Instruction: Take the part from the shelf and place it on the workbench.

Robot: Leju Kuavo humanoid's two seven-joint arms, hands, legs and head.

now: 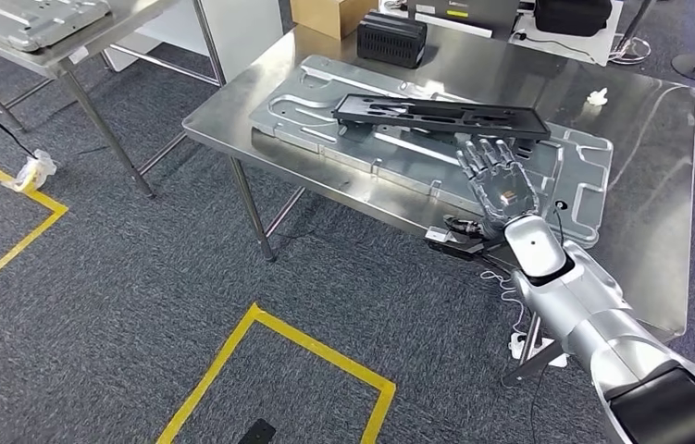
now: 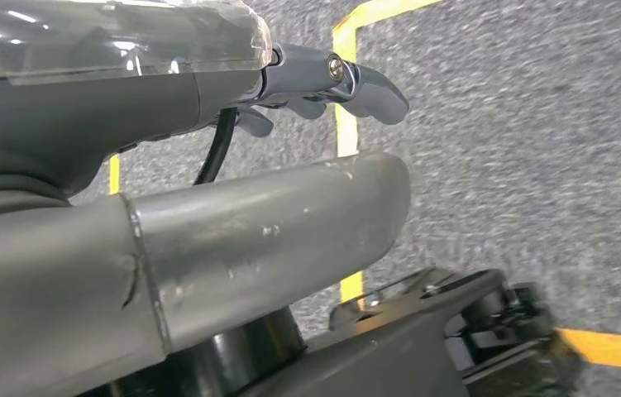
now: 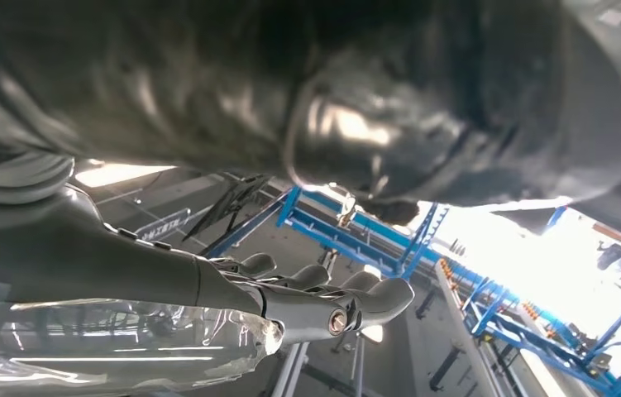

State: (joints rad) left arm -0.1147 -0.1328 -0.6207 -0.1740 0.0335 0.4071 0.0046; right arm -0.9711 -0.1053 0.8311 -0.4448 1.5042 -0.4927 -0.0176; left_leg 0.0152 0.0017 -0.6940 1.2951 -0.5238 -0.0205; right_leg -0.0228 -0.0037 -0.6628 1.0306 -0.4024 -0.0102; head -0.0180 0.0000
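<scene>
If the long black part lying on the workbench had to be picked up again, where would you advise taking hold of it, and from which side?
I would grip the black part along its near long edge, close to the end nearest the right hand, coming from the robot's side. It lies flat across the grey metal panel, long and thin, so its raised rim probably gives the fingers something to close on.

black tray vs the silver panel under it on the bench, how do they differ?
1. Colour: the black tray is matte black; the silver panel is bare shiny metal.
2. Size: the tray is long and narrow; the panel is much wider and extends past it on all sides.
3. Position: the tray lies on top of the panel; the panel lies on the workbench.

Shared: both lie flat, with stamped or moulded recesses. The right robot hand is open just beside the tray.
</scene>
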